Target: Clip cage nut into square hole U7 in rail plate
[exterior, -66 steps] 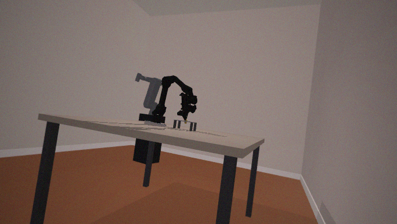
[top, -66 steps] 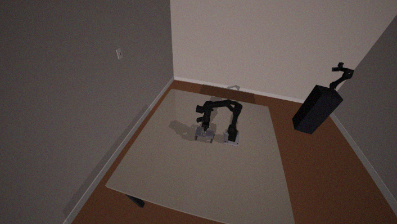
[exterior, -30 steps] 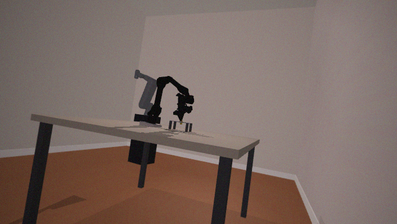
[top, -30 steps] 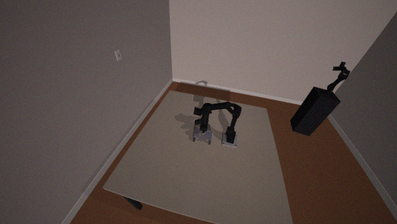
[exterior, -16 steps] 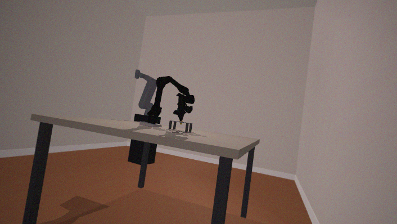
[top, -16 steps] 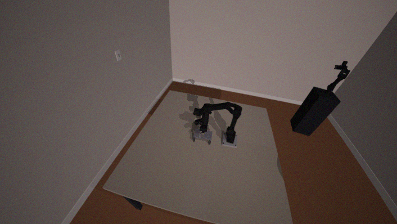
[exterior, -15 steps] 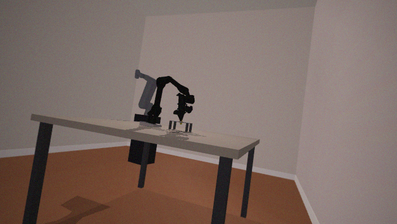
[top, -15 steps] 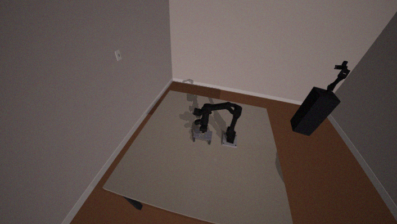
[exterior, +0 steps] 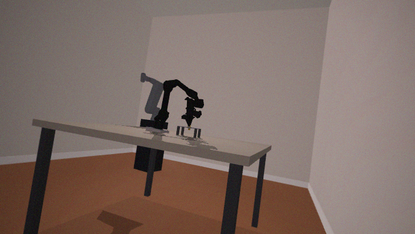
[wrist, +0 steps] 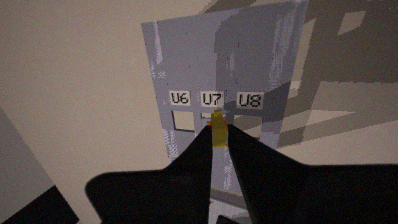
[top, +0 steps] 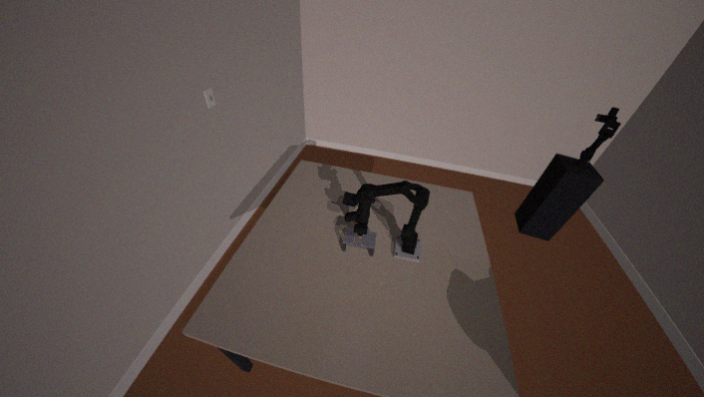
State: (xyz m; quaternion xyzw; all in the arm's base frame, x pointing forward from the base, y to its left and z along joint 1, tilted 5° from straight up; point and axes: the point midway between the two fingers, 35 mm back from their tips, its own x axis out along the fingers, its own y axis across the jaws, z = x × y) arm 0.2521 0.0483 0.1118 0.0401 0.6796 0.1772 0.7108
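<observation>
While nut [exterior: 189, 128] [wrist: 218, 131] sits near U7, jaws [exterior: 189, 126] nearly closed, clamped on it; seating unclear.

Plain lab-like room, robot arm [top: 420, 199] [exterior: 166, 100] on bare-walled room's table [top: 299, 299] [exterior: 141, 141]

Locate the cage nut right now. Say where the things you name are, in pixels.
In the wrist view, the yellow cage nut [exterior: 189, 128] [wrist: 219, 134] is pinched between the tool's fingertips, at the U7 hole, just below the U7 label [wrist: 212, 99] and between the U6 hole [wrist: 184, 121] and U8 hole [wrist: 252, 125].
</observation>
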